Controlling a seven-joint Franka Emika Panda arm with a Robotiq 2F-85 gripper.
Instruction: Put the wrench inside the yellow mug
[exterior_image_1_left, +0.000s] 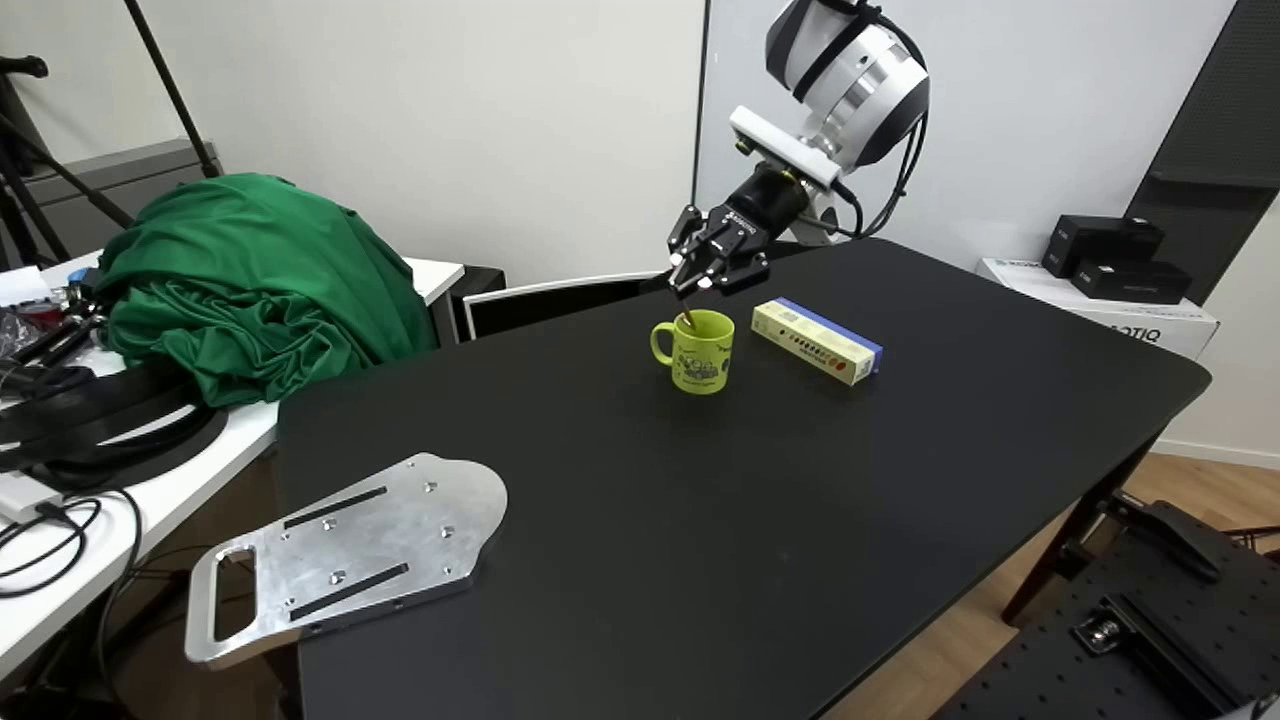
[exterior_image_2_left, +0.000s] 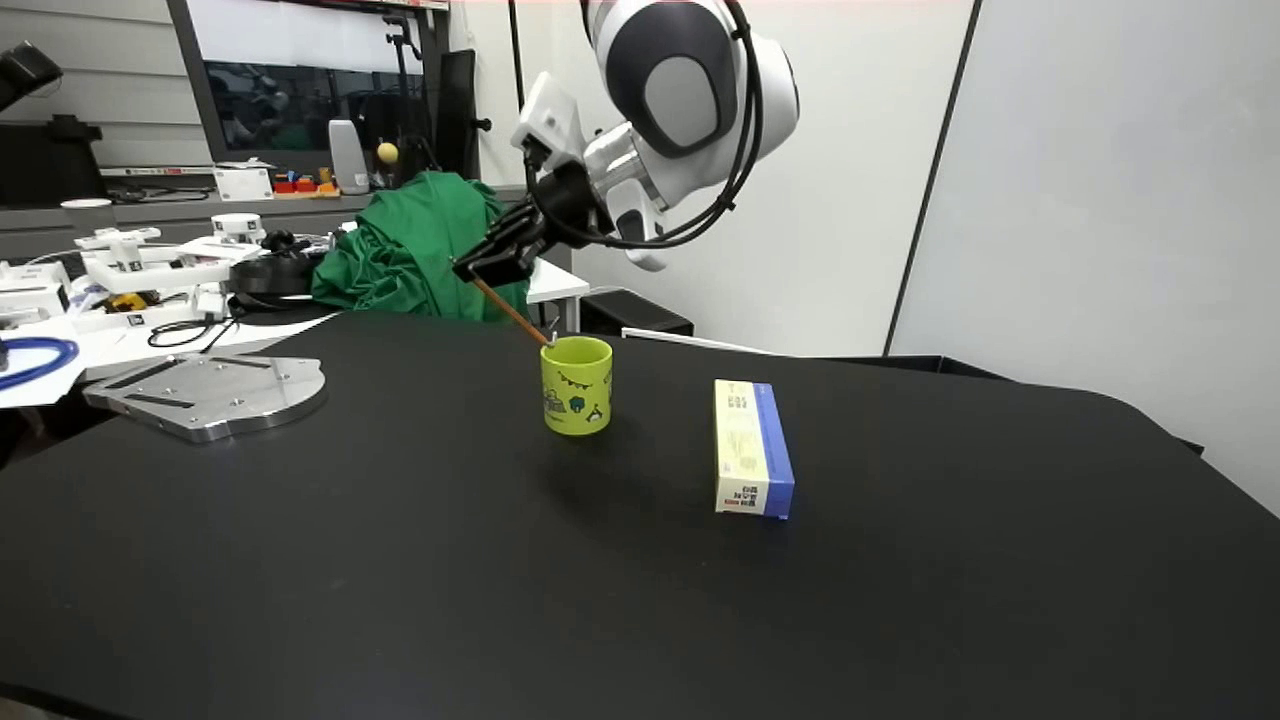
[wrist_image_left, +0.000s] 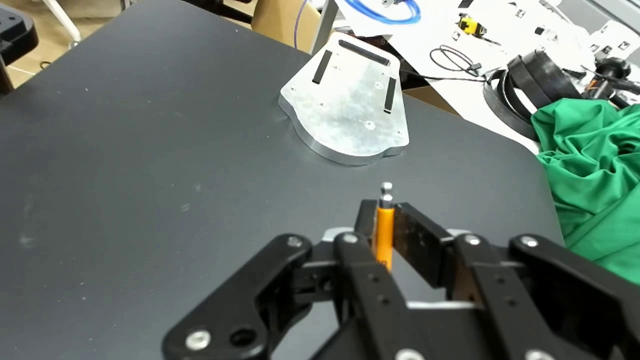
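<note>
Wrench (exterior_image_2_left: 511, 312), one, clasped in one pincer (wrist_image_left: 385, 215), slants down to one yellow mug (exterior_image_2_left: 577, 392).

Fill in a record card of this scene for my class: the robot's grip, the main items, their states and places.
Gripper: jaws closed on the hex wrench
Hex wrench: orange, tilted, lower end at the mouth of the mug; whether inside is unclear
Mug: yellow-green, upright on the black table
Carton: cream and blue, printed, lying apart from the mug
Metal plate: slotted, flat on the table, handle end past its edge
Green cloth: heaped on the white side table
Status: hex wrench gripped, not yet released
</note>
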